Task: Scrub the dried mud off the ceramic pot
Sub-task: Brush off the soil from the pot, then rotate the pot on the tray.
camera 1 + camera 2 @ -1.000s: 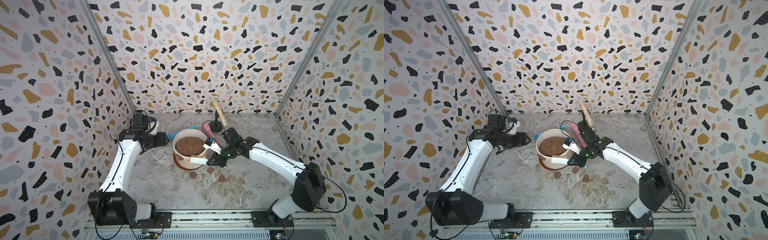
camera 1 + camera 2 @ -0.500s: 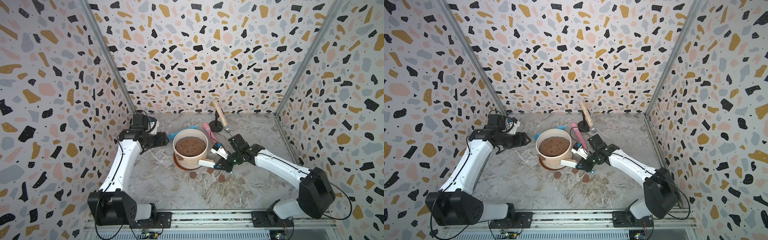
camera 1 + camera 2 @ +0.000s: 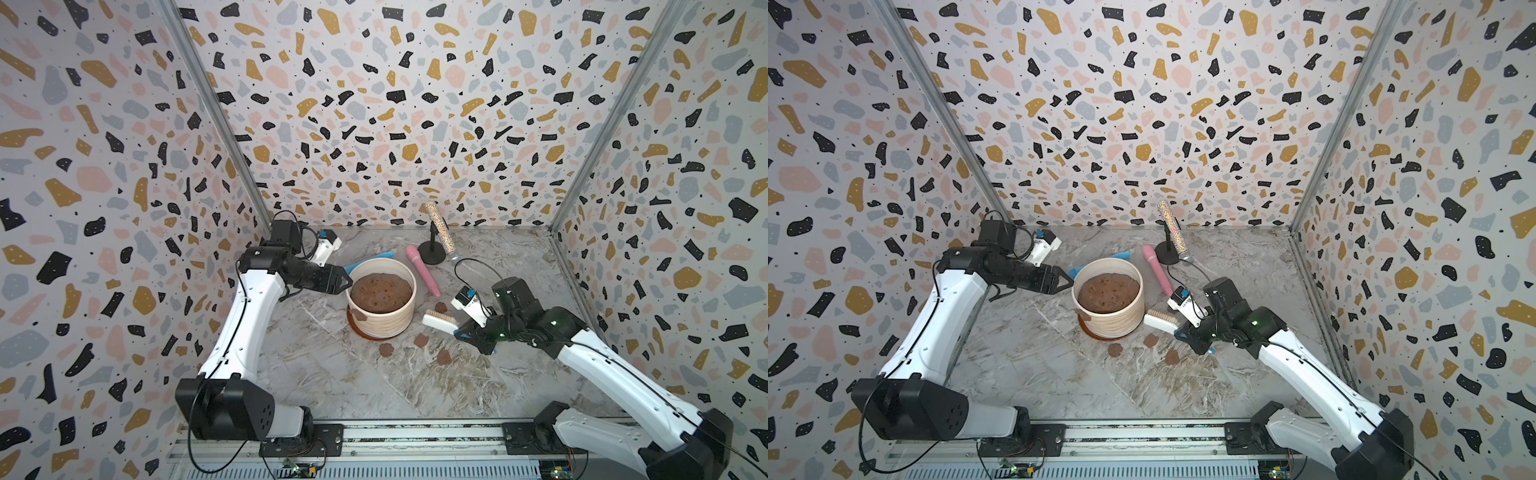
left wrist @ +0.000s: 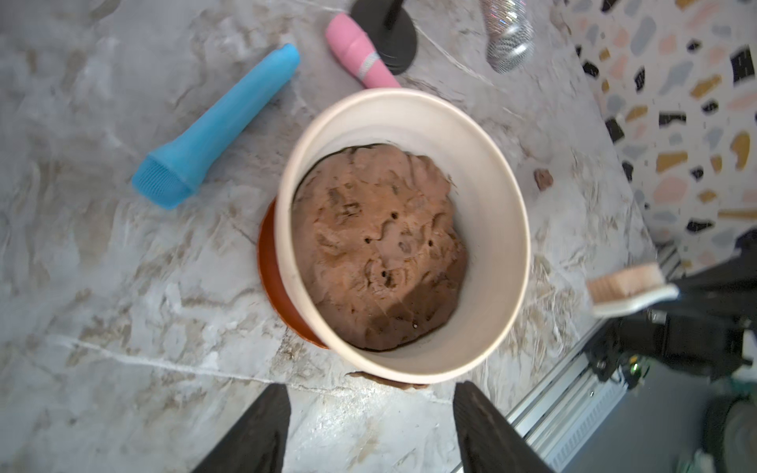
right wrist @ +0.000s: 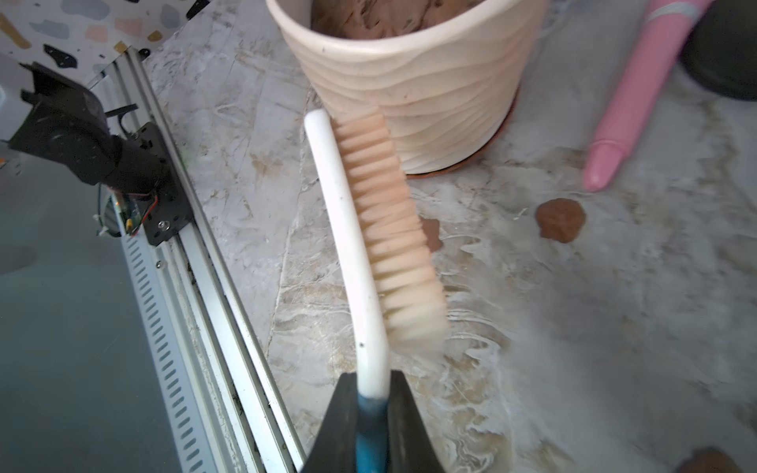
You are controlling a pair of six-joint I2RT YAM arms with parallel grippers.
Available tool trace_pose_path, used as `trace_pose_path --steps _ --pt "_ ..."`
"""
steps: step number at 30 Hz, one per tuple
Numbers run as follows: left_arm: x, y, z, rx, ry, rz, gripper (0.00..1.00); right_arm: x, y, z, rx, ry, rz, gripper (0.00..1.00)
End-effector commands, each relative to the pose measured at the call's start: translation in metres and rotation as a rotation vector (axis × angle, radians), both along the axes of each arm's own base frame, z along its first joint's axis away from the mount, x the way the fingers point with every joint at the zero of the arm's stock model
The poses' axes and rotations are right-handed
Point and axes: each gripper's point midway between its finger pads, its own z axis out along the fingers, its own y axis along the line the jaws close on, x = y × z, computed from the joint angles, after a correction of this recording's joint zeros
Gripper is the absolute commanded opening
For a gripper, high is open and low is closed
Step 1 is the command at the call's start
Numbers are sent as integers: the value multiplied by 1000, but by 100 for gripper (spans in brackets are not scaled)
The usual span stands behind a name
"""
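Observation:
The cream ribbed ceramic pot (image 3: 386,322) (image 3: 1117,322) (image 4: 499,229) (image 5: 430,106) stands mid-table, filled with a brown soil mound (image 3: 380,293). One patch of dried mud (image 3: 359,314) (image 3: 1084,316) clings to its left wall below the rim. Several more patches (image 3: 421,340) (image 5: 560,220) lie on the table in front and to the right. My right gripper (image 3: 461,332) (image 3: 1181,332) (image 5: 370,393) is shut on the handle of a white brush (image 3: 438,322) (image 5: 352,245), whose bristles face the pot a little apart from its right side. My left gripper (image 3: 347,282) (image 4: 370,387) hovers open and empty at the pot's left rim.
A terracotta saucer (image 3: 370,334) (image 4: 270,270) sits under the pot. Behind it lie a blue silicone tool (image 3: 365,262) (image 4: 217,127) and a pink one (image 3: 422,270) (image 4: 360,57). A glitter microphone (image 3: 440,228) leans on a black stand (image 3: 432,253). The metal rail (image 5: 192,286) edges the front.
My right arm has drawn the brush back from the pot's front wall, out to the right and lower. The left arm has moved a little to the right, in to the pot's left rim.

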Motion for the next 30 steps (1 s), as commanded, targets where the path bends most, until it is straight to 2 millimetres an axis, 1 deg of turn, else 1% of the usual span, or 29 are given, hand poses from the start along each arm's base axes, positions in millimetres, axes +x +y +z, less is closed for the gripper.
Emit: trace_pose_path --steps 1,3,5,8,11,13,16,19,20,21,23,24,27,29,30 --pt "-32 -31 0 121 -68 -310 65 37 -39 30 -61 -103 -332 0" --pt "-42 -42 -8 216 -99 -423 66 47 -50 42 -73 -141 -413 0" --pt "-51 -52 -17 280 -116 -531 69 52 -60 49 -74 -168 -481 0" --pt "-58 -60 -38 341 -106 -654 71 56 -73 56 -70 -195 -550 0" --pt "-60 -60 -59 422 -59 -735 70 53 -75 60 -50 -216 -554 0" --pt "-63 -61 -65 434 -23 -769 71 50 -76 64 -26 -231 -548 0" --pt "-66 -63 -74 428 -1 -801 70 46 -78 63 -5 -249 -545 0" --pt "-67 -61 -89 472 17 -835 67 44 -79 59 1 -256 -542 0" --pt "-66 -60 -94 494 24 -840 66 44 -79 58 2 -256 -542 0" --pt "-67 -60 -98 510 33 -844 61 44 -79 57 -1 -256 -541 0" --pt "-68 -60 -102 532 51 -849 43 44 -79 56 -3 -255 -541 0" --pt "-68 -62 -102 537 52 -849 36 44 -78 55 -2 -255 -538 0" --pt "-69 -69 -100 539 44 -843 33 44 -77 55 -1 -259 -530 0" --pt "-69 -74 -100 545 30 -840 28 44 -77 55 -1 -262 -528 0" --pt "-68 -76 -101 553 24 -834 24 44 -76 55 0 -264 -524 0"
